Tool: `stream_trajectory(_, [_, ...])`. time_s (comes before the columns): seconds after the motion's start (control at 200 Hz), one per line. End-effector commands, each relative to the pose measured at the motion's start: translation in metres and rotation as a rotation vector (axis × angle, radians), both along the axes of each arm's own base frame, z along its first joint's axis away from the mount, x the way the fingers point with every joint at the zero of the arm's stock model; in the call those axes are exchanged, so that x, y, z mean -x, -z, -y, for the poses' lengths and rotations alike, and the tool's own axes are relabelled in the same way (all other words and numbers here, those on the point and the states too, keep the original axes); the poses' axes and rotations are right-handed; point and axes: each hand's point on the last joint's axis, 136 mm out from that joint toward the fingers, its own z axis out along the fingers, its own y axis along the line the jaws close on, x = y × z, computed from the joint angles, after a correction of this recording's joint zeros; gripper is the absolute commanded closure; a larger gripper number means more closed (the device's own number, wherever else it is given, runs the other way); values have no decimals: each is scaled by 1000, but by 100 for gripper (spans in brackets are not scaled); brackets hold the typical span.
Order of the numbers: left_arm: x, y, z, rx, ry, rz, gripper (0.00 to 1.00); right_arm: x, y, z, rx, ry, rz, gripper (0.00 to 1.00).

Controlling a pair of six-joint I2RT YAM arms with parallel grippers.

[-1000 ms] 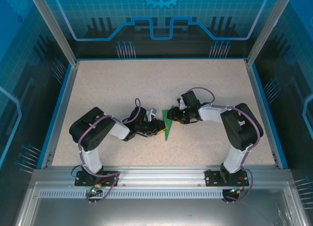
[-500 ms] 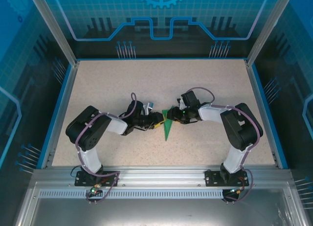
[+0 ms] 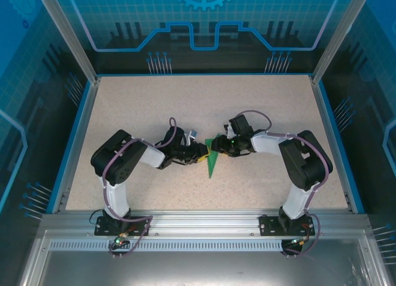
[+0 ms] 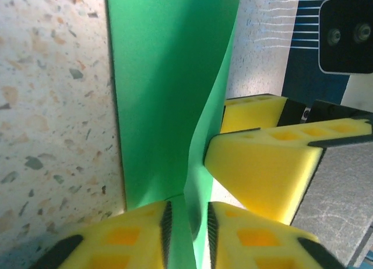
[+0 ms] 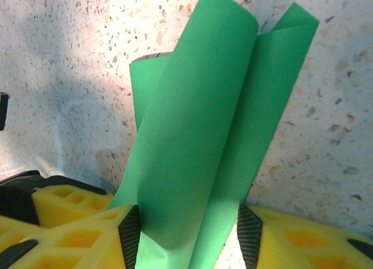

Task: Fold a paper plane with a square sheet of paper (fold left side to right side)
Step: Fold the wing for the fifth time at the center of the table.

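The square sheet of paper [image 3: 212,159], bright green, is folded into a narrow strip near the table's middle, where both grippers meet. My left gripper [image 3: 202,152] comes in from the left, and its yellow fingers [image 4: 122,240] are closing around a raised flap of the sheet of paper [image 4: 163,88]. My right gripper [image 3: 216,146] comes in from the right. Its black pads [image 5: 129,234] sit wider apart, open on both sides of the loosely doubled sheet of paper [image 5: 204,141], which bulges between them. The right gripper's fingers [image 4: 262,164] show beside the flap in the left wrist view.
The speckled beige tabletop [image 3: 204,106] is ringed by a blue rim [image 3: 78,137] and glass walls. Both arm bases stand on the metal rail [image 3: 204,223] at the near edge. Open tabletop lies behind and to either side of the grippers.
My left gripper has moved slightly toward the far side of the table, and its forearm has swung with it. The right arm and the paper's lower tip have stayed put.
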Motion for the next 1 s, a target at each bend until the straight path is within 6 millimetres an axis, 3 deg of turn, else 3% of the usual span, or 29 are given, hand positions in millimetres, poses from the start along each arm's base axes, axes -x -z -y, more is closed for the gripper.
stream_trajectory(0.0, [-5,2,1,-9,21,14,86,15,16,-3,27,-37,-53,47])
stream_trajectory(0.13, [-7,1,1,-15,20,31,99,6,-1,-3,-8,-28,-14,46])
stream_trajectory(0.265, [-8,-1,2,-16,27,44,100,-5,-23,5,-34,1,34,42])
stream_trajectory(0.36, [-8,-3,2,-16,31,51,100,-12,-34,10,-49,28,56,31])
stream_trajectory(0.54, [-9,-3,2,-20,36,54,100,-23,-47,8,-92,51,82,1])
stream_trajectory(0.995, [-8,-2,2,-22,37,51,100,-41,-35,-9,-97,46,22,1])
